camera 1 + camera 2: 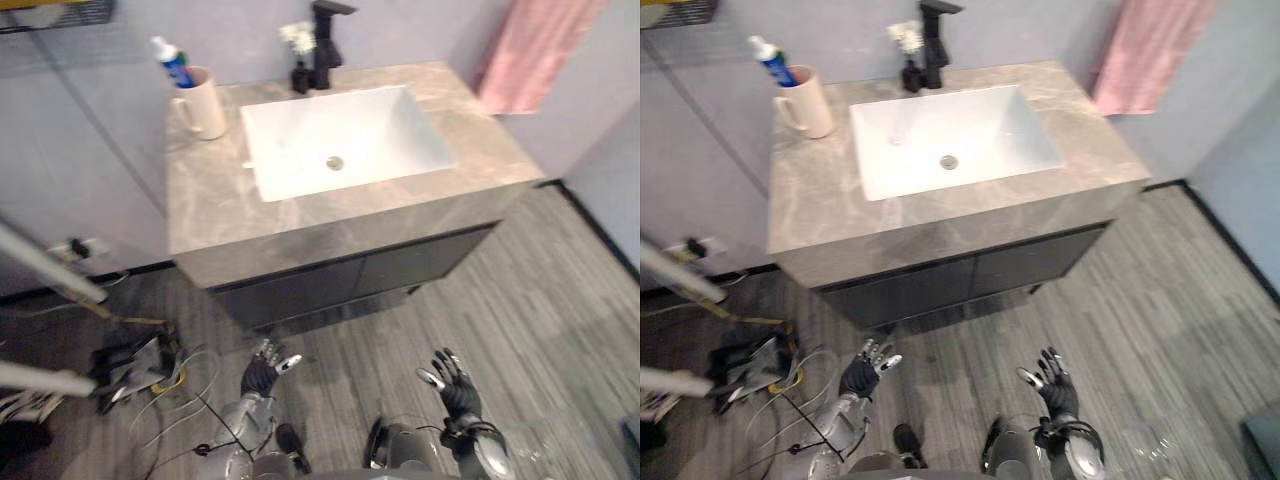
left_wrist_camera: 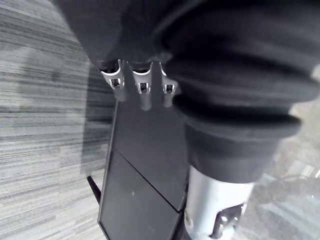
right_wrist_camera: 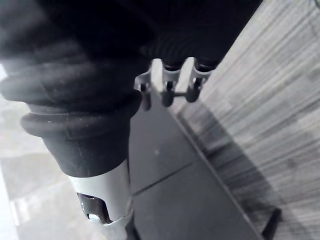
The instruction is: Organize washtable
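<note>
The washtable [image 1: 215,215] has a grey marble top and a white sink [image 1: 340,140] set in it. A cream mug [image 1: 203,103] stands at its back left corner with a blue and white toothpaste tube [image 1: 172,62] in it. A black tap [image 1: 325,40] rises behind the sink, and next to it stands a small dark bottle with white flowers [image 1: 298,45]. Low over the floor in front of the cabinet, my left hand [image 1: 263,372] and my right hand [image 1: 452,385] are both open with relaxed fingers and hold nothing.
A pink towel [image 1: 530,50] hangs on the wall at the right of the washtable. The dark cabinet doors [image 1: 350,280] sit under the top. Cables and a dark device [image 1: 130,365] lie on the grey wooden floor at the left.
</note>
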Available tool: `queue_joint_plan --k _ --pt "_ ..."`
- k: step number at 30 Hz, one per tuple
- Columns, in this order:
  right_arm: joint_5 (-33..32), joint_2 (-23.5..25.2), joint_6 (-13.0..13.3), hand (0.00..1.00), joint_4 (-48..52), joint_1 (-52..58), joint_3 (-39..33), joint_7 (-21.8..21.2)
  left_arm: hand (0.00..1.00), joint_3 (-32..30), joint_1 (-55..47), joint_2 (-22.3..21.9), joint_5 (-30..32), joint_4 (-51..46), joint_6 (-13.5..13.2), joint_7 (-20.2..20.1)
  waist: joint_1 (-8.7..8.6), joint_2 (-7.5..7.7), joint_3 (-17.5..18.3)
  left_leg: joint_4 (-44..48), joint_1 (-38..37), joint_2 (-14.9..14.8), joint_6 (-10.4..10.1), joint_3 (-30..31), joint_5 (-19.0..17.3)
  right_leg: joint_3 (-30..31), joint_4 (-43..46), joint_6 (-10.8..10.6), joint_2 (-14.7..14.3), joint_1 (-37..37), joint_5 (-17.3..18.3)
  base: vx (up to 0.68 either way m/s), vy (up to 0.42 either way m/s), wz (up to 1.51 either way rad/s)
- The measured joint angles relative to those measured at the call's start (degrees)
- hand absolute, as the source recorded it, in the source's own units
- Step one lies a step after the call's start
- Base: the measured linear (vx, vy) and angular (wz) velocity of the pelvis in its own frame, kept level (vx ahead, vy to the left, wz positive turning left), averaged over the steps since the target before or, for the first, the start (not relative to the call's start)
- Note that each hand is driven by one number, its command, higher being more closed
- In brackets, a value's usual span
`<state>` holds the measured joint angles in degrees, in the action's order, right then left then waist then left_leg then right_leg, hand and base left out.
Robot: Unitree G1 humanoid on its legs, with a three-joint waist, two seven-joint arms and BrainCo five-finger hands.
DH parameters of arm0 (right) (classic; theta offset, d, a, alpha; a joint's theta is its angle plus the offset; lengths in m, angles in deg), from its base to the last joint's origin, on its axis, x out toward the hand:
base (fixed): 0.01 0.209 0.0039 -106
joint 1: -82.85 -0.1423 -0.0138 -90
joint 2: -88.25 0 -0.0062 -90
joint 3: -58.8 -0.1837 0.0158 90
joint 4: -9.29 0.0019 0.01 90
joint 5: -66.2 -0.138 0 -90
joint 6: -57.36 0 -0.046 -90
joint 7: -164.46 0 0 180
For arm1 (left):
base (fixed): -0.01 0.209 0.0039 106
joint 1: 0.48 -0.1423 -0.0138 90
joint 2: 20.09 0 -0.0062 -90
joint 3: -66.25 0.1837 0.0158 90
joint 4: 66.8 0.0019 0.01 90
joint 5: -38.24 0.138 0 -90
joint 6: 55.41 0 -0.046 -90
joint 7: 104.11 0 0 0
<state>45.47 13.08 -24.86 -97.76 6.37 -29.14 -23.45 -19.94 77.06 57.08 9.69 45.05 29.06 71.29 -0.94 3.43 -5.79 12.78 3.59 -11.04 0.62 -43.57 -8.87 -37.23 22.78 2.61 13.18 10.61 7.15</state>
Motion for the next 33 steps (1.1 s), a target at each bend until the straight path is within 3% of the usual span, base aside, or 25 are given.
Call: queue_joint_plan --k 1,2,3,5,9,14,15,16,17,18,20,21,23,25,27,30,33 --pt "0.09 -0.40 0.58 0.00 -1.16 -1.82 1.31 0.00 0.00 -1.05 0.30 -1.44 -0.16 0.16 -0.12 -0.05 0.56 -0.03 0.54 -0.12 -0.36 -0.61 -0.24 -5.47 -0.12 -0.73 0.02 0.36 -0.10 -0.89 4.30 -0.01 -0.078 -1.68" --pt "0.17 -0.69 0.45 0.00 -2.49 -2.70 2.18 -0.04 0.00 -1.56 0.28 -2.43 -0.29 0.12 -0.35 0.05 0.46 0.53 0.87 1.07 -0.57 -0.40 -0.37 -8.10 -0.85 -0.11 -1.95 -3.27 -0.29 -2.55 5.44 0.00 -0.105 -1.88" --pt "0.69 -1.79 0.25 0.00 -3.13 -3.10 3.24 -0.26 0.00 -2.18 1.11 -3.67 -0.60 1.46 -0.39 0.53 0.20 -1.64 -0.04 3.57 -0.32 -3.31 -0.77 -10.16 -1.27 1.30 -9.76 -3.83 -4.52 -4.12 0.91 0.03 -0.102 -1.27" --pt "0.76 -1.90 0.29 0.00 -2.02 -0.97 3.09 -0.34 0.00 -1.86 1.15 -4.73 -0.62 1.65 -0.55 1.18 0.12 -2.27 -0.01 5.37 -0.86 -5.29 -0.93 -11.69 -1.35 3.36 -16.32 -2.49 -8.10 -6.14 -2.26 -0.03 -0.078 -0.80" --pt "1.08 -1.63 0.29 0.00 -1.28 5.11 0.81 -0.45 0.00 -0.65 0.89 -4.94 -0.55 3.48 -0.59 1.16 -1.23 -1.83 -0.04 7.12 -3.90 -6.94 -0.98 -12.26 -1.38 5.49 -18.91 -1.93 -9.96 -10.22 -2.79 0.01 -0.004 -0.32" --pt "-0.79 -1.11 0.30 0.00 -0.05 7.83 -2.02 0.23 0.00 0.42 0.10 -5.24 0.10 3.72 -0.58 1.28 -1.45 -1.76 0.00 9.81 -8.04 -7.65 -0.97 -12.77 -1.36 12.05 -19.76 -1.91 -10.74 -11.52 -2.80 -0.03 0.078 -0.59" --pt "-1.09 -0.98 0.30 0.00 0.08 7.84 -2.01 0.30 0.00 0.37 0.00 -5.32 -0.12 3.72 -0.59 1.45 -1.38 -1.75 -0.01 11.79 -8.11 -8.29 -0.97 -11.20 -1.36 13.36 -19.76 -1.80 -10.91 -11.71 -2.88 -0.04 0.070 -1.05" --pt "-1.31 -0.81 0.38 0.00 0.09 7.73 -1.47 0.37 0.00 0.10 -0.76 -5.33 -0.57 3.69 -0.61 2.43 -1.23 -1.85 -0.08 16.59 -7.80 -9.31 -0.22 -5.40 -0.91 16.61 -19.72 -1.77 -11.32 -12.48 -2.89 -0.03 0.067 -1.41" --pt "-1.37 -0.26 0.48 0.00 -0.05 7.45 -0.45 0.40 0.00 -0.25 -1.77 -5.27 -1.48 3.57 -0.75 3.20 -0.68 -1.96 -0.27 22.01 -5.34 -9.26 1.05 4.12 -0.97 20.48 -19.11 -1.72 -11.10 -12.99 -2.90 -0.02 0.091 -1.58" --pt "-1.48 -0.40 0.52 0.00 -0.32 7.15 0.17 0.44 0.00 -0.44 -2.52 -5.41 -2.22 3.49 -0.97 3.65 -0.20 -1.85 -0.47 22.84 -4.35 -7.97 0.79 10.14 -2.12 22.87 -18.46 -1.73 -11.09 -12.69 -2.90 -0.02 0.162 -1.82" --pt "-2.00 -0.61 0.56 0.00 -2.59 5.91 0.55 0.45 0.00 0.13 -3.78 -6.34 -3.61 2.89 -2.22 4.71 0.42 -3.58 -0.61 21.58 -0.87 -1.80 -1.19 29.85 -4.78 29.44 -17.77 -2.32 -11.31 -12.09 -3.18 -0.02 0.214 -1.63" --pt "-2.07 -0.64 0.55 0.00 -3.06 5.84 0.73 0.36 0.00 0.27 -3.90 -6.35 -3.59 2.60 -2.42 4.71 0.55 -3.69 -0.53 19.60 -0.34 -0.25 -1.42 33.78 -4.93 31.01 -17.67 -2.57 -11.29 -11.79 -3.32 -0.04 0.220 -1.30" --pt "-2.22 -0.62 0.54 0.00 -4.35 5.74 0.99 0.27 0.00 0.04 -5.11 -6.15 -3.42 -0.47 -3.38 4.73 1.79 -3.70 0.31 11.21 -1.41 4.30 -4.33 45.48 -6.92 37.40 -16.18 -3.67 -11.33 -8.48 -3.16 -0.04 0.258 -1.28" --pt "-2.22 -1.28 0.60 0.00 -4.41 5.46 0.52 0.31 0.00 -0.13 -4.91 -6.22 -3.04 -1.41 -3.92 4.84 1.51 -4.89 0.98 5.21 -3.48 4.93 -3.56 48.30 -8.48 39.50 -16.17 -6.20 -11.91 -6.17 -4.79 0.00 0.264 -0.67" --pt "-2.20 -0.74 0.52 0.00 -5.73 4.29 0.60 0.21 0.00 -0.98 -2.69 -4.59 -2.55 -1.51 -3.97 4.97 1.69 -3.19 0.36 4.84 -3.43 6.70 -3.00 45.11 -9.07 41.87 -17.19 -7.86 -10.22 -4.73 -6.76 -0.06 0.285 -0.56" --pt "-3.56 0.10 0.59 0.00 -5.79 4.33 0.60 0.24 0.00 -2.07 -3.75 -2.69 -2.14 -2.05 -4.75 5.08 1.58 -1.99 1.52 4.90 -4.15 8.52 -2.73 41.67 -9.22 44.93 -19.11 -8.72 -8.54 -5.21 -7.72 -0.05 0.206 -0.51" --pt "-4.68 0.31 0.57 0.00 -6.97 4.29 0.63 -0.06 0.00 -2.12 -4.73 -2.86 -2.13 -2.58 -4.95 5.06 1.60 -1.78 1.67 3.48 -4.60 9.24 -2.27 38.77 -9.45 47.34 -20.71 -9.54 -8.20 -4.25 -9.06 -0.03 0.153 -0.50"
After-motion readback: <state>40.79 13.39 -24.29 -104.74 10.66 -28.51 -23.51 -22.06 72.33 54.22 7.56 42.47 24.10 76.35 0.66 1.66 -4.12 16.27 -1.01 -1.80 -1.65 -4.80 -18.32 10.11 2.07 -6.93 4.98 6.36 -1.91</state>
